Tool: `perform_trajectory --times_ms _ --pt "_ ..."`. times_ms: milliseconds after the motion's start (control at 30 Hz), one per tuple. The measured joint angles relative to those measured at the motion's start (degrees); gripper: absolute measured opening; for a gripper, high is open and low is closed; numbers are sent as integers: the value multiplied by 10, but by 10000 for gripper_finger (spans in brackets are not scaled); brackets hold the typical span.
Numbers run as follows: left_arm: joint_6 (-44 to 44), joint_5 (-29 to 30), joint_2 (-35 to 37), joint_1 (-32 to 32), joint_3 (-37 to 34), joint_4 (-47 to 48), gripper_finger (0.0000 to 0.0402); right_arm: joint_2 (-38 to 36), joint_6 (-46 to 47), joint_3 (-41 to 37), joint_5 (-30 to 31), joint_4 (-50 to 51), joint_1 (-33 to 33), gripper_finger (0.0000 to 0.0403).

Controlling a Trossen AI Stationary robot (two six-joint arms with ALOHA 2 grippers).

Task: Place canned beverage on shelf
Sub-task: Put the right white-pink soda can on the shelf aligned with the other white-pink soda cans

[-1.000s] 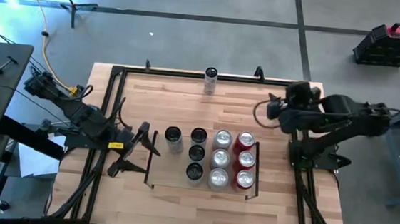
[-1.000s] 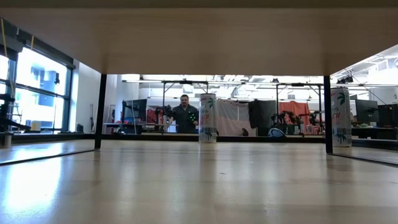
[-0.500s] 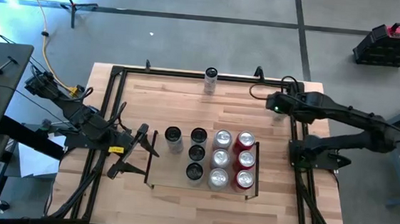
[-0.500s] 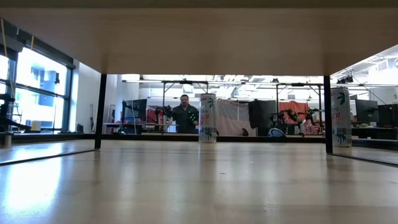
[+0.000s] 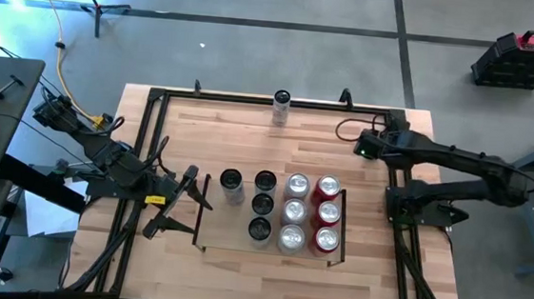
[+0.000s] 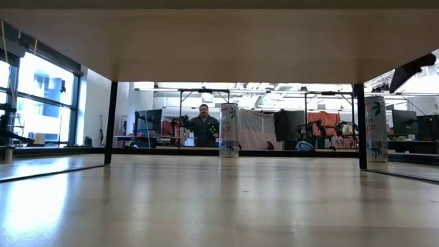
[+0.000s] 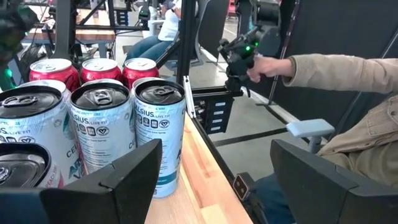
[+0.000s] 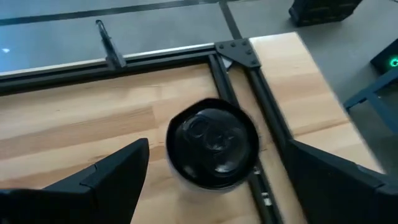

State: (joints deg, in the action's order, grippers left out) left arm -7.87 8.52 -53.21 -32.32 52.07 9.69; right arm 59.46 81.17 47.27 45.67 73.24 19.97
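Right tool [image 8: 211, 171], fingers spread wide, hovers over a black-topped can [image 8: 212, 144] at the worktop's far right corner (outside the shelf [image 5: 199, 222]); reaching is the step, and next calls for lowering and closing. Left tool [image 5: 175, 202] waits open beside the shelf

The flat light-wood shelf [image 5: 241, 241] was edged by thin black rails. On it stood red cans [image 5: 328, 187], silver-topped cans [image 5: 297, 186] and black-topped cans [image 5: 262, 204]. The white cans with teal and black lettering [image 7: 160, 134] had black lids. A white can with green palm print [image 6: 228, 130] stood at the pale wooden table's [image 5: 211, 126] far edge.
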Motion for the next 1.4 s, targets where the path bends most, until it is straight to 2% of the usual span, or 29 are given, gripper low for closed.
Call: perform_trajectory --times_ms 267,433,833,933,1067,1233,1400 --pt "-9 -6 0 -2 0 0 292 0 -16 -84 8 -144 44 360" --pt "-9 -7 0 -9 0 0 292 0 -26 -101 11 -183 63 352" --pt "2 -7 0 -9 0 0 292 0 -42 -100 18 -182 60 246" --pt "9 -6 0 -12 0 8 292 -2 -51 -95 18 -177 53 243" --pt "17 14 0 -25 0 29 292 -7 -104 -37 30 -154 40 243" --pt "34 123 8 -44 0 109 292 -3 -208 96 45 -156 15 251" --pt "30 201 50 -46 0 163 292 23 -301 223 43 -178 -21 252"
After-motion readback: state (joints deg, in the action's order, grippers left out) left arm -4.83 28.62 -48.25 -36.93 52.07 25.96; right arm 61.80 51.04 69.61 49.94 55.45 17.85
